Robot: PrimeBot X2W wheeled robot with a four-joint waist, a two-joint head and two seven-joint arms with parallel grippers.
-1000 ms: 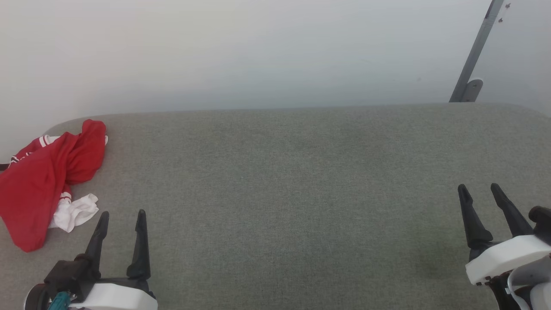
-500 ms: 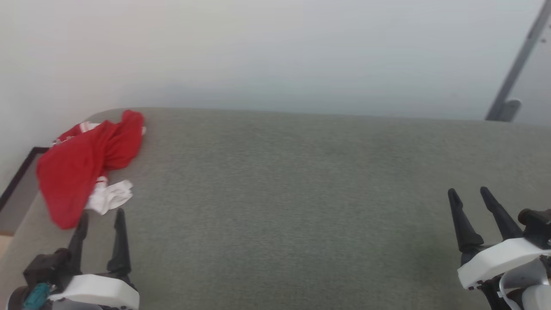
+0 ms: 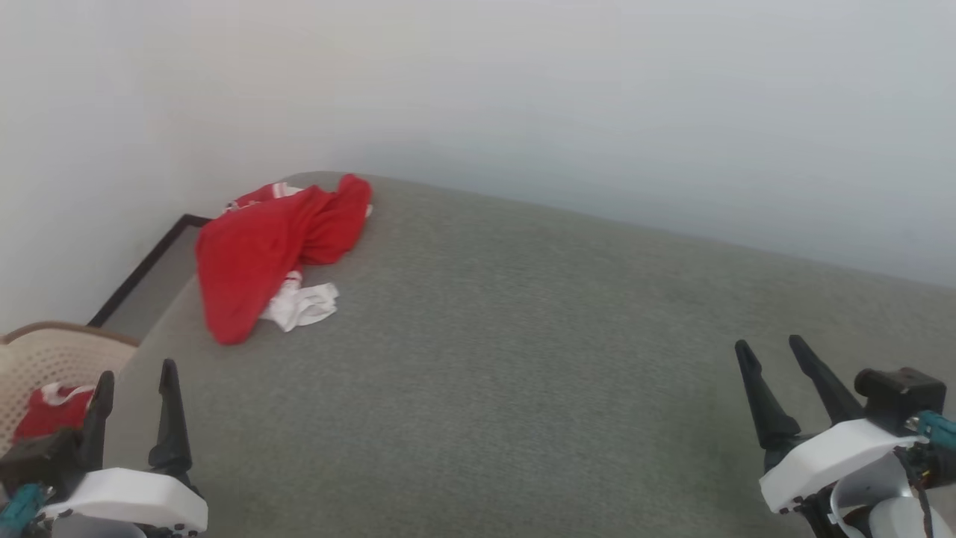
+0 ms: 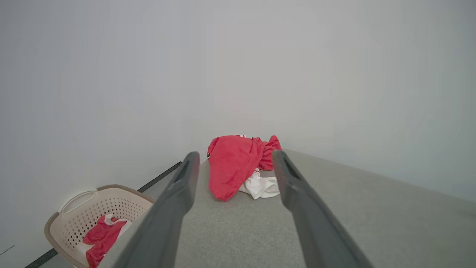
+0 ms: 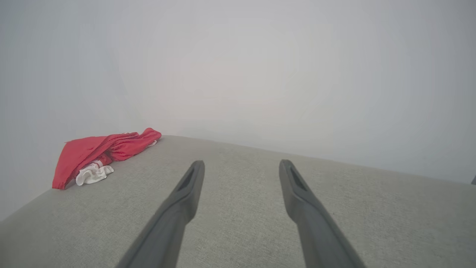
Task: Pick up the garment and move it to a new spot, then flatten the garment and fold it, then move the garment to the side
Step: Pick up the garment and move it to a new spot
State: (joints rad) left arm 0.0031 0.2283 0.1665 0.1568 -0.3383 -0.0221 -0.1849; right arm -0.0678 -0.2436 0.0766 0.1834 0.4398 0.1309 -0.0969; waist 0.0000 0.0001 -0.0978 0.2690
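Head view first: where does the garment (image 3: pixel 276 254) lie?
— At about ten o'clock on the grey padded table (image 3: pixel 523 359), bunched in a heap near the far left corner. One white sleeve spills out at the heap's five o'clock side. Nothing is touching it.

And the pincers?
— The left gripper (image 3: pixel 137 370) sits at seven o'clock of that view and the right gripper (image 3: pixel 769 342) at four o'clock. Both are held well above the near edge. Each has its two dark fingers spread wide with nothing between them.

Why spread, with the cloth well apart from them?
— My guess is readiness: the pick-up has not begun, and a soft heap takes a wide bite best. In the left wrist view the garment sits framed between that arm's fingers at twelve o'clock, so I judge the left arm is lined up to make the reach.

What about the right arm?
— Its wrist view has the heap off at nine o'clock, far away. It probably waits over the bare middle, where the shirt could be spread.

Anything to avoid?
— A pale basket (image 3: pixel 45 359) at eight o'clock, off the table's edge, holds another red cloth (image 3: pixel 52 415). That one is not the target.
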